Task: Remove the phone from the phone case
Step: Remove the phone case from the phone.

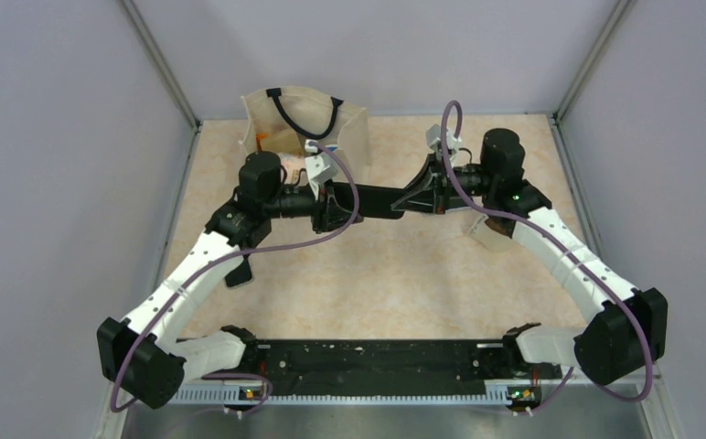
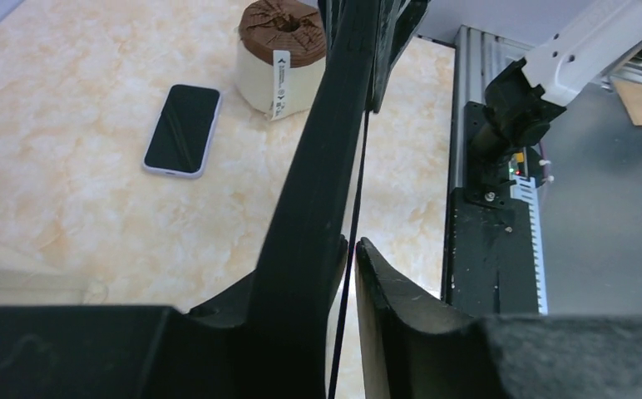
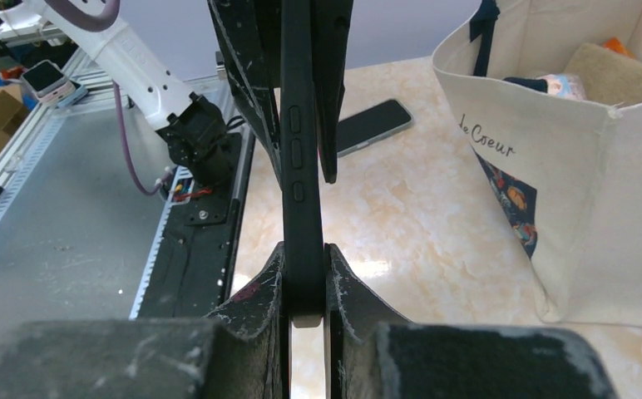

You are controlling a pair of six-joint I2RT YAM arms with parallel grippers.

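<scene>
Fingers (image 3: pixel 255 301) of the right gripper (image 3: pixel 307 283) pinch the black case (image 3: pixel 299 166), left gripper (image 2: pixel 351 249) slack around it, mid-frame over a beige marbled table (image 1: pixel 404 274) enclosed by plain grey walls (image 1: pixel 57 137).

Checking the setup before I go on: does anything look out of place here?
One thing: a phone lies screen-up on the table, apart from the black case, which the right tool clamps edge-on in the air. Whether that case is empty cannot be told.

The marbled table (image 1: pixel 404 274) carries a tote (image 1: pixel 305 123) at its far edge, a roll (image 2: pixel 282 58) toward its right edge, and a phone (image 2: pixel 182 130) lying flat near the roll.
</scene>
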